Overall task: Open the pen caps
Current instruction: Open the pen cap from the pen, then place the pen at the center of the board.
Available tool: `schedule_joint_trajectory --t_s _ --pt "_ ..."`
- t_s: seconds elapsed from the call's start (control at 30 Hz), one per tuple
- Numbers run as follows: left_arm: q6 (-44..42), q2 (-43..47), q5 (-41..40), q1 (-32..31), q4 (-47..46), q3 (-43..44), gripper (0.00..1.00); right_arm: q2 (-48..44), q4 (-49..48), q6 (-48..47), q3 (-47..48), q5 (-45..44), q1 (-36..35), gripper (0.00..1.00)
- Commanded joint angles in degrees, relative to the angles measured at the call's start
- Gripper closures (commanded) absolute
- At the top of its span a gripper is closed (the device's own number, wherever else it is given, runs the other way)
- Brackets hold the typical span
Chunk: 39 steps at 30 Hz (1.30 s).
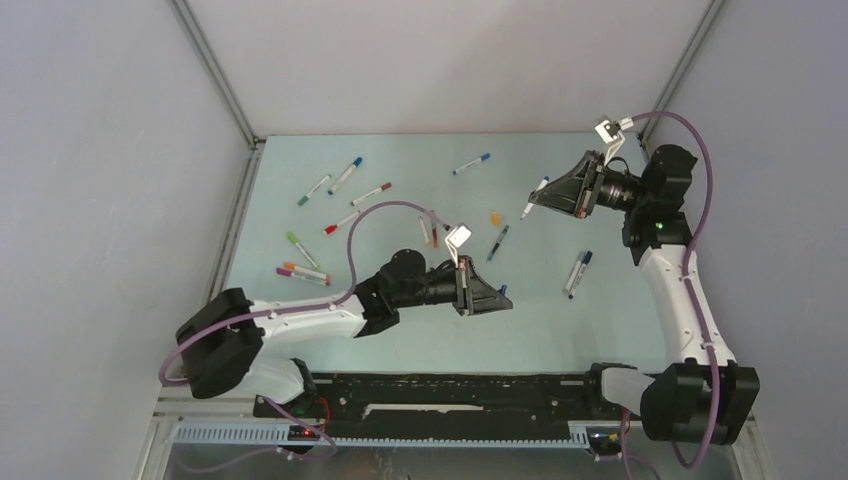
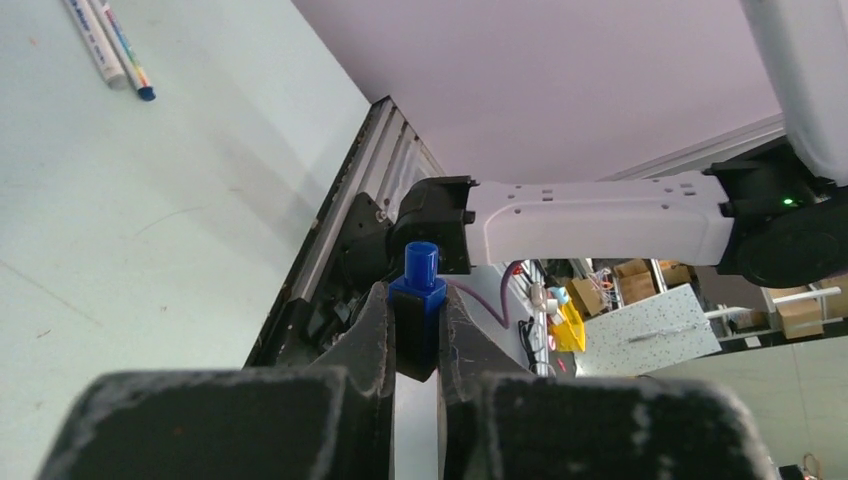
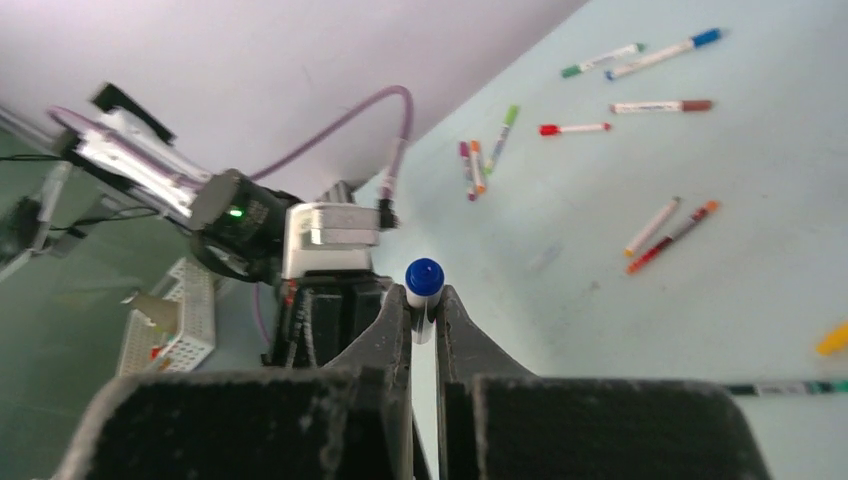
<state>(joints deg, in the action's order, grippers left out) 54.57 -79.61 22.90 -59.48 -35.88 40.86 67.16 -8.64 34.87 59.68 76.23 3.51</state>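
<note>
While the left arm (image 1: 300, 318) stretches low across the counter (image 1: 420, 165), jaws pinching a blue cap (image 2: 418, 285), the right arm (image 1: 682, 290) bends leftward, jaws clamped on a pen (image 3: 424, 282).

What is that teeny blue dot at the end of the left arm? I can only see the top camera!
Observer: The left wrist camera shows it up close. It's a stubby blue cap squeezed between the left fingers, with its round tip poking out past them.
Operator: Ooh! Is the right arm holding something too?
Observer: Yes. In the right wrist camera, the right fingers are shut on a white pen, and its rounded blue end sticks out beyond them.
</note>
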Motion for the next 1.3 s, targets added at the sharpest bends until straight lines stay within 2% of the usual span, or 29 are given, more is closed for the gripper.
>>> schedule_joint_trajectory --t_s 0.0,0.1,0.27,0.37,0.57,0.7,0.9,1.1,1.27 --pt "-3.04 3.24 -2.69 0.23 2.17 -1.92 1.00 1.48 17.86 -17.39 1.71 -4.85 1.14 1.00" --pt "-7.75 6.75 -8.75 0.46 9.49 -2.82 1.00 2.19 22.39 -21.78 -1.28 -8.47 1.15 1.00" --pt "-14.92 12.34 -21.67 0.55 22.16 -3.61 1.00 3.80 15.90 -18.96 -9.79 -14.88 0.99 1.00" --pt "-16.01 15.10 -30.05 0.60 26.32 -4.93 1.00 6.73 14.18 -17.18 -12.03 -18.30 0.80 1.00" --pt "-15.93 17.07 -39.08 1.82 33.77 -5.76 1.00 16.69 11.83 -14.16 -12.75 -19.85 0.59 1.00" --pt "-15.68 17.35 -42.35 3.14 38.43 -5.43 1.00 21.30 12.88 -15.01 -12.00 -22.68 -0.73 0.98" --pt "-13.84 17.83 -46.58 4.75 39.81 -6.85 1.00 27.00 15.65 -15.10 -9.24 -29.28 -2.72 0.96" --pt "-13.12 17.58 -46.85 5.93 41.12 -7.02 1.00 36.01 18.73 -12.39 -4.15 -29.45 -2.46 0.94" --pt "-13.10 17.58 -47.06 6.34 41.39 -6.94 1.00 38.77 20.57 -11.41 -1.97 -32.58 -2.62 0.89"
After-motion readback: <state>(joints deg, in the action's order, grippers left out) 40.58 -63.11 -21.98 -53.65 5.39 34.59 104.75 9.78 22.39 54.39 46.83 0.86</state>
